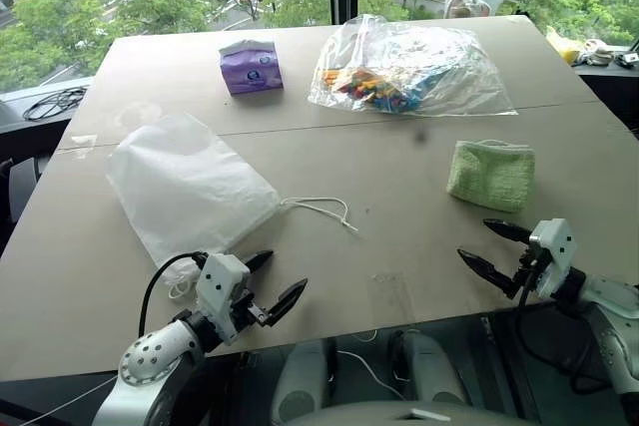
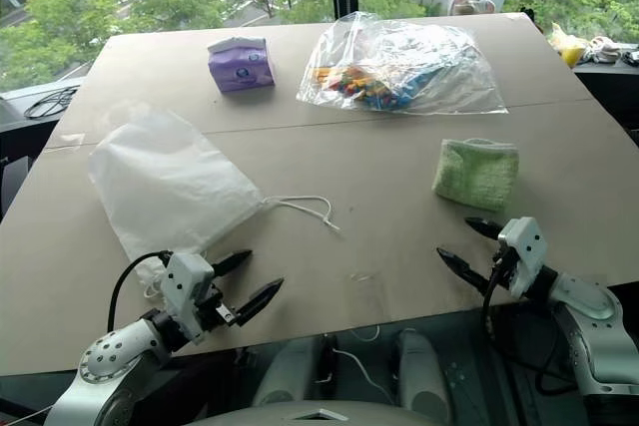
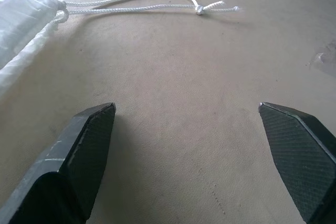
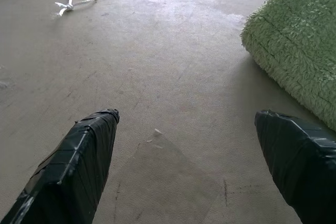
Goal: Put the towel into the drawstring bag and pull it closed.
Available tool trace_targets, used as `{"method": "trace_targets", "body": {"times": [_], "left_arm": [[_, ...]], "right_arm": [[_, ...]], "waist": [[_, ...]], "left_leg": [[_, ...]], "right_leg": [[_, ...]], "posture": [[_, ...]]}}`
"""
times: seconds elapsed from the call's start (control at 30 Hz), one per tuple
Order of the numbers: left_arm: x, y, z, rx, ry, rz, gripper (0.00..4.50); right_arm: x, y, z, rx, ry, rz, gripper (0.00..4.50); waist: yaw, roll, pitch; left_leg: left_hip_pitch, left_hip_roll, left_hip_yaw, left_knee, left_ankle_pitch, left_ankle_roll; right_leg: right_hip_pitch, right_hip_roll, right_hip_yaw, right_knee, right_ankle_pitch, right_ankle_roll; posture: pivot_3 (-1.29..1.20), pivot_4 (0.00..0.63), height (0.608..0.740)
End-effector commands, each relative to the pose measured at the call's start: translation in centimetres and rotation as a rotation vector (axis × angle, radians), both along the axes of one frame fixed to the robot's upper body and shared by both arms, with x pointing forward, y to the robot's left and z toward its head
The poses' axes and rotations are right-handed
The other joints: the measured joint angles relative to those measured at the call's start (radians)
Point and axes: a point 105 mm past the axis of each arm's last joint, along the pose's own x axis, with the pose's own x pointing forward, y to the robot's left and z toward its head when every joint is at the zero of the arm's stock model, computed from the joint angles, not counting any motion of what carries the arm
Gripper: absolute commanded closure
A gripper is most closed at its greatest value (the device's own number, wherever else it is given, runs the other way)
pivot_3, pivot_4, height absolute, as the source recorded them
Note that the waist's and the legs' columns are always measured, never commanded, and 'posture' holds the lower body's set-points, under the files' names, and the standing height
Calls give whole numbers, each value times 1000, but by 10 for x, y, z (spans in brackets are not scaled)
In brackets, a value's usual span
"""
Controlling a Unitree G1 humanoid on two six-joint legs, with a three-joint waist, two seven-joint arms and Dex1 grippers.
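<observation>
Both my pincers, left gripper (image 1: pixel 273 280) and right gripper (image 1: pixel 496 247), hang wide open and empty over the table's (image 1: pixel 399 246) near edge. Just beyond the right one lies the towel (image 1: pixel 490 174); the drawstring bag (image 1: pixel 186 187) lies flat at the left.

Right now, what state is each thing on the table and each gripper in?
towel: folded, lying flat, outside the bag.
drawstring bag: flat on the table, mouth gathered, cord trailing loose.
clear plastic bag: lying on its side, colourful items inside.
purple tissue packet: upright, untouched.
left gripper: open, empty.
right gripper: open, empty.
</observation>
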Motion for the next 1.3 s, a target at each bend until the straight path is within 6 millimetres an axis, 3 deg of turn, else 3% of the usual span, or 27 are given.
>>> {"method": "trace_targets", "body": {"times": [0.03,0.77,0.9,1.03,1.3], "left_arm": [[-2,-4,9,3,-37,-9,0],[3,-10,16,-19,-86,-4,0],[7,-2,18,8,-156,88,0],[2,5,16,115,-261,242,0],[-9,29,20,255,-353,509,0]], "right_arm": [[4,-4,9,-34,-69,19,80],[0,-1,-2,-47,-31,47,80],[-9,20,1,1,-26,113,80],[-26,59,16,87,-42,260,80],[-53,94,45,211,-92,500,80]], "waist": [[0,0,0],[1,0,0],[1,0,0],[-1,0,0],[1,-2,1]], "left_leg": [[0,0,0,0,0,0],[0,0,0,0,0,0],[0,0,0,0,0,0],[0,0,0,0,0,0],[-2,0,-2,0,0,0]], "right_leg": [[0,0,0,0,0,0],[0,0,0,0,0,0],[0,0,0,0,0,0],[1,0,0,0,0,0],[0,-1,1,-3,0,0]], "posture": [[0,150,740],[0,150,740],[0,150,740],[0,150,740],[0,150,740]]}}
